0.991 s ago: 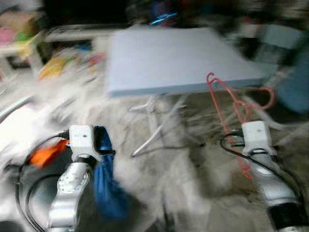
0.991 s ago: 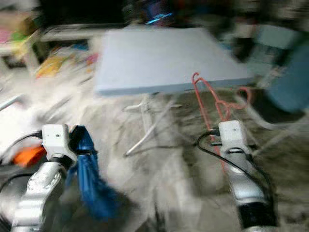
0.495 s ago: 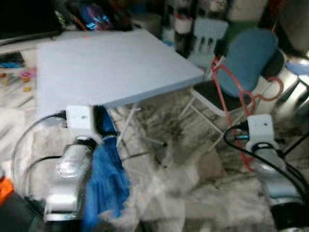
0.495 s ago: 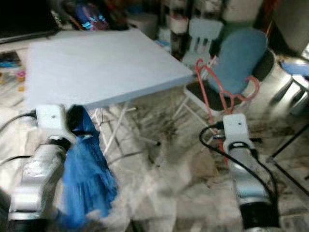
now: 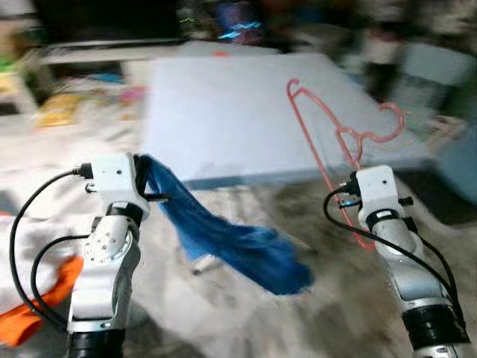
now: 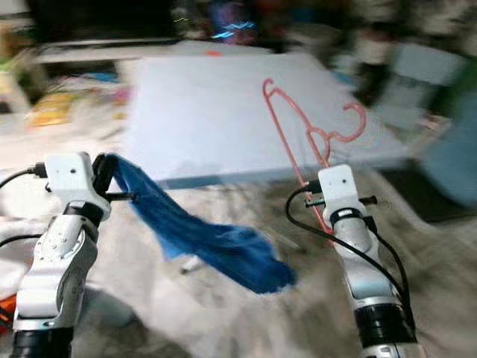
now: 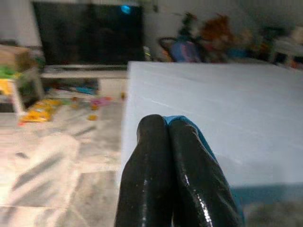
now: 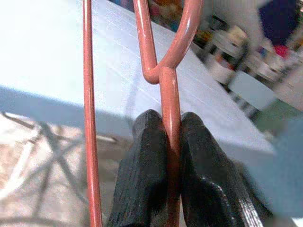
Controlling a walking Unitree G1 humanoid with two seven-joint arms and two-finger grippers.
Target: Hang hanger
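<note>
from the left eye view i see my right claw (image 5: 350, 195) carrying the red hanger (image 5: 322, 142) upright in front of the pale bench (image 5: 246, 112), while my left claw (image 5: 153, 186) trails a blue cloth (image 5: 231, 242) that swings limp. the right wrist view adds what the head blur hides: both fingers (image 8: 142, 189) pinched tight on the hanger's stem just under the neck. thin, stiff, light plastic, likely slippery, so that hold suits. the left wrist view shows those fingers (image 7: 147, 184) pressed together with a blue edge between them.
</note>
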